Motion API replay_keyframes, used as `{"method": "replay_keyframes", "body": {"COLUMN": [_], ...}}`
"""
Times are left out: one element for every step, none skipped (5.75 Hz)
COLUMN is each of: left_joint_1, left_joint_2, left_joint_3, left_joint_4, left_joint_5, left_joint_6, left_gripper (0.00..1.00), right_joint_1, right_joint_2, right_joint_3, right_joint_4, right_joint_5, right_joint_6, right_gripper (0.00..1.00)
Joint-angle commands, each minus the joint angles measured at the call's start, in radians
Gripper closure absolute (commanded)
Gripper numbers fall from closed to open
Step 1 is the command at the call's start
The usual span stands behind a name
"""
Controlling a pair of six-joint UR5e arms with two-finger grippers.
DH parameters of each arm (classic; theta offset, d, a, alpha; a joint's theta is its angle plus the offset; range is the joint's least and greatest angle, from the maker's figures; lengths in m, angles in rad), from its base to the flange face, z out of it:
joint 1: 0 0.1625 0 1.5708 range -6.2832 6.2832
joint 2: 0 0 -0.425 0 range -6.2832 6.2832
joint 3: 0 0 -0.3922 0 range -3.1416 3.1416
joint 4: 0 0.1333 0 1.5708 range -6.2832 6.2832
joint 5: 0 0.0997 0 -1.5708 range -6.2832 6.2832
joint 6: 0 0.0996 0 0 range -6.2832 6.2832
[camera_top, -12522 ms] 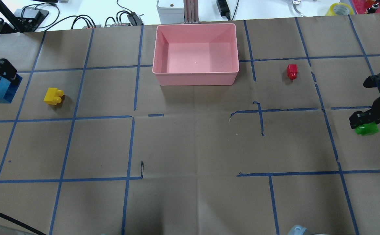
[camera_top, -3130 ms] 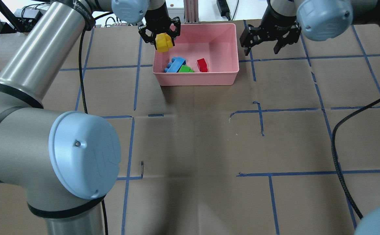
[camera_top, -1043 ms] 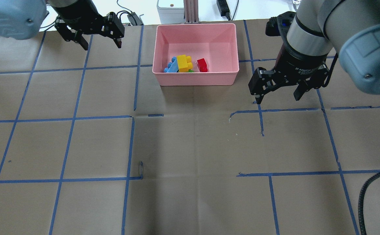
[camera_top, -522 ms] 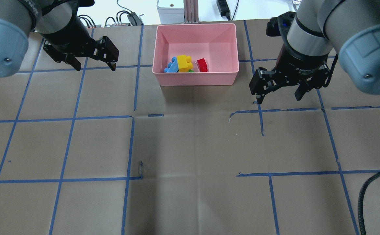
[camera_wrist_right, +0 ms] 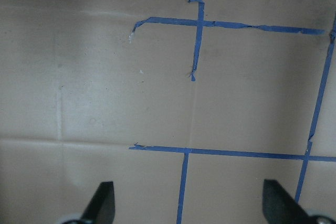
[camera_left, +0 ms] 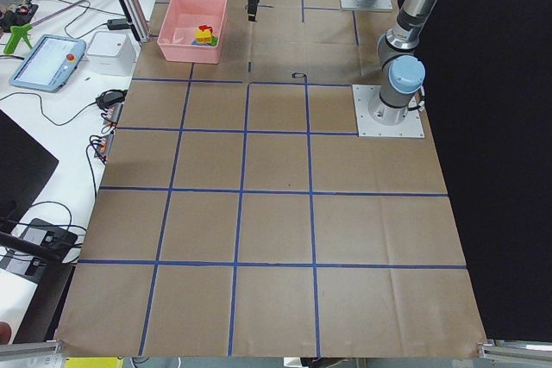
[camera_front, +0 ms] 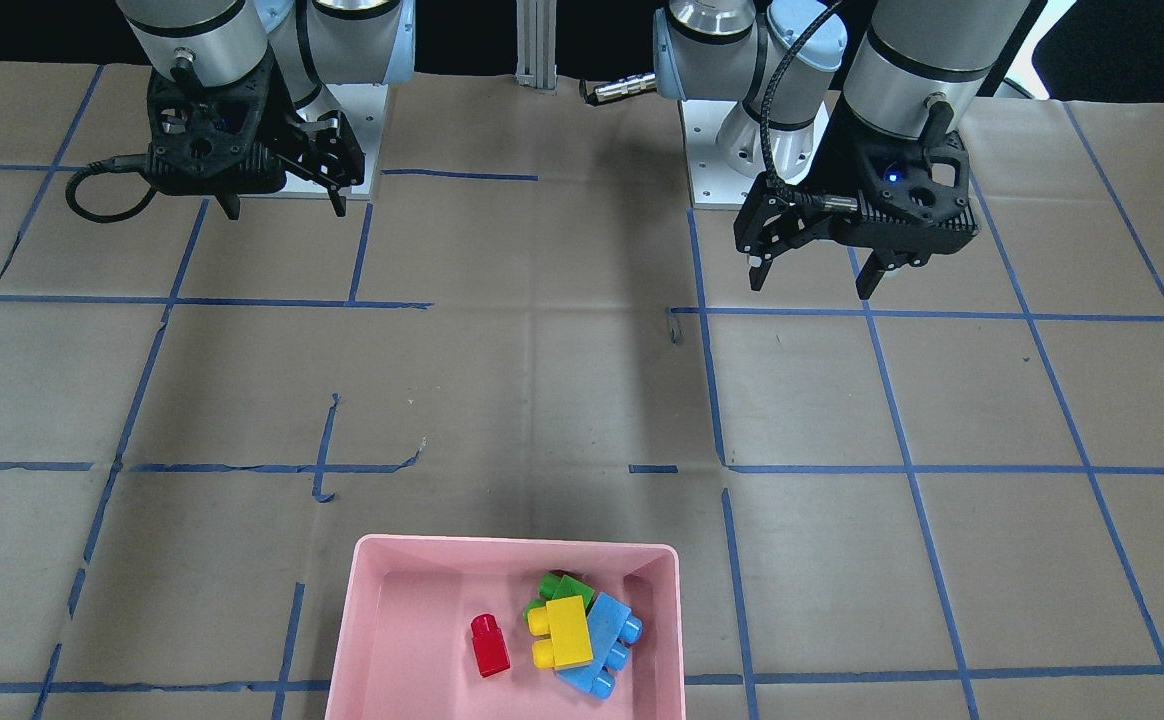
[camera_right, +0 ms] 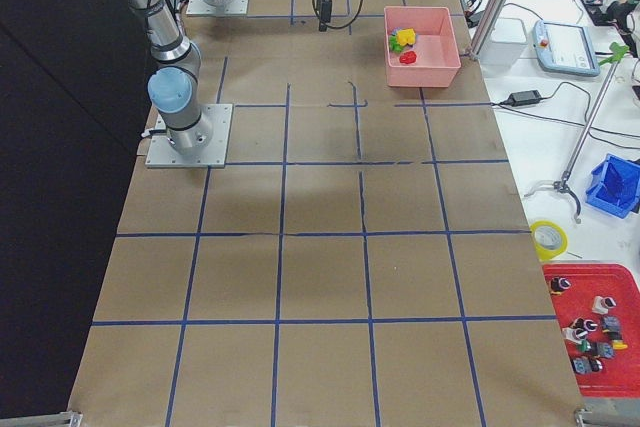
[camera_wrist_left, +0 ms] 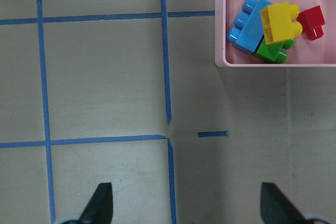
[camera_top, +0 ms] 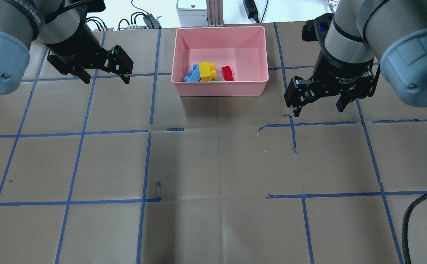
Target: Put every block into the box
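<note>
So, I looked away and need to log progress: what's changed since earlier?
The blue block and green block went from the grippers, the red block and yellow block from the table, into the box. The left gripper dropped the yellow one last, then withdrew leftward; the right gripper drew back from the box. Both are open, empty. The box stayed put.

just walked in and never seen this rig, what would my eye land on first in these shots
The pink box at the table's far edge holds all the colour: a yellow block lying on a blue block and a green block, with a red block beside them. On either side of it hang the left gripper and right gripper, both open and empty, over brown paper gridded with blue tape.
</note>
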Motion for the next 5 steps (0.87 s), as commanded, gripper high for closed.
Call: {"method": "replay_keyframes", "body": {"left_joint_1": [0.001,0.000,0.000,0.000,0.000], "left_joint_2": [-0.003,-0.004,-0.013,-0.017,-0.021], "left_joint_3": [0.003,0.008,0.016,0.019,0.020], "left_joint_4": [0.000,0.000,0.000,0.000,0.000], "left_joint_5": [0.002,0.002,0.000,0.000,-0.002], "left_joint_6": [0.000,0.000,0.000,-0.002,-0.008], "left_gripper": [0.00,0.00,0.00,0.00,0.00], "right_joint_1": [0.000,0.000,0.000,0.000,0.000], "right_joint_2": [0.005,0.015,0.015,0.015,0.015], "right_joint_3": [0.011,0.008,0.005,-0.001,-0.001], "right_joint_4": [-0.036,-0.050,-0.052,-0.052,-0.052], "right_joint_5": [0.001,-0.001,0.001,0.001,0.001], "right_joint_6": [0.004,0.004,0.004,0.004,0.004], "right_gripper": [0.00,0.00,0.00,0.00,0.00]}}
